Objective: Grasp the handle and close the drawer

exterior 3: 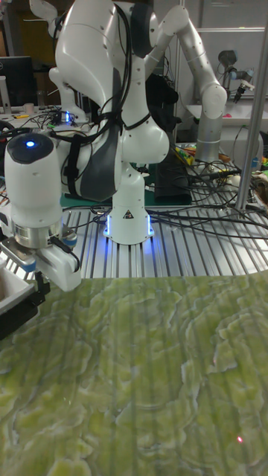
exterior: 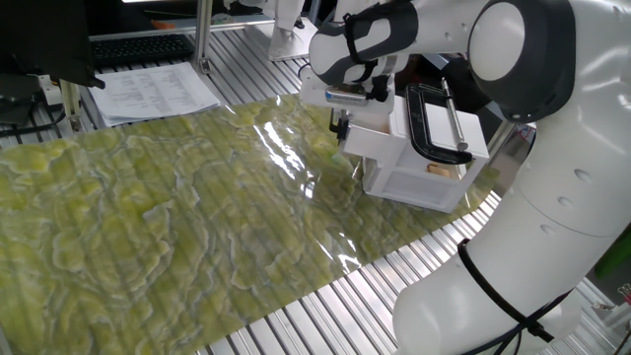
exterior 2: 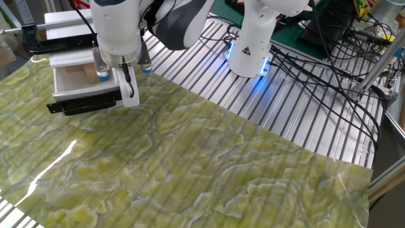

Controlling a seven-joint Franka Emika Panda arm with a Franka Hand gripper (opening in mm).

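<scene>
A green-yellow marbled mat (exterior: 168, 217) covers the ribbed aluminium worktop (exterior 2: 297, 120). Printed papers (exterior: 158, 91) and a black keyboard (exterior: 143, 46) lie well beyond the tool. Black cables (exterior 2: 329, 57) trail across the slats, with a metal post (exterior 3: 257, 111) standing behind.
</scene>
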